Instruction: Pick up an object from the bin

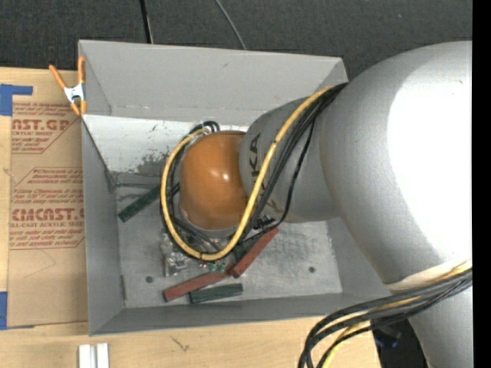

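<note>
My gripper [173,261] reaches down into the left middle of the bin, and only a bit of grey metal shows below the orange cover. Just to its right a red-brown flat stick [253,253] lies slanted, partly under the cables. In front of it a second red-brown stick [193,285] lies along the bin's near side, with a dark green stick [218,293] touching its right end. Another dark green stick [138,205] lies slanted by the left wall, apart from the gripper.
The arm, its orange cover and its looped cables hide the bin's middle and right. Bare scuffed floor shows at the near right and along the left wall.
</note>
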`<state>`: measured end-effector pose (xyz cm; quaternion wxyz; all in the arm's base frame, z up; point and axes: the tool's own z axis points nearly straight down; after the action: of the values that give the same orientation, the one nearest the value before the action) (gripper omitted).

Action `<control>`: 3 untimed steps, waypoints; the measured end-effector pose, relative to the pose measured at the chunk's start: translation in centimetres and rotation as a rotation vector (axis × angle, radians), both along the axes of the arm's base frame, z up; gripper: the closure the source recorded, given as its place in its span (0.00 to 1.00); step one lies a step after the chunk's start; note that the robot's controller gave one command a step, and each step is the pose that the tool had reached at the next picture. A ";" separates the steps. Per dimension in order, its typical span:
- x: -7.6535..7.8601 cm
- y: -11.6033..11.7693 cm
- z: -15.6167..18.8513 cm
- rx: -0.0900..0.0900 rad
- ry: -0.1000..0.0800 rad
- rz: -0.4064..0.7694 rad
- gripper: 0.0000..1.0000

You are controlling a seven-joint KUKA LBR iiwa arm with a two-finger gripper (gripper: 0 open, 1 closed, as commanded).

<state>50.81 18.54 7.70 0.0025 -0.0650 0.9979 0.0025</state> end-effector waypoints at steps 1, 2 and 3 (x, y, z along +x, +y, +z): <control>1.5 0.6 1.1 -0.002 0.000 -0.019 1.00; -0.1 0.4 3.1 -0.004 0.006 -0.021 1.00; 0.6 0.6 6.0 -0.004 0.004 0.032 0.00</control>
<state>51.40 19.16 13.66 0.0004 -0.0809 0.9967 0.0007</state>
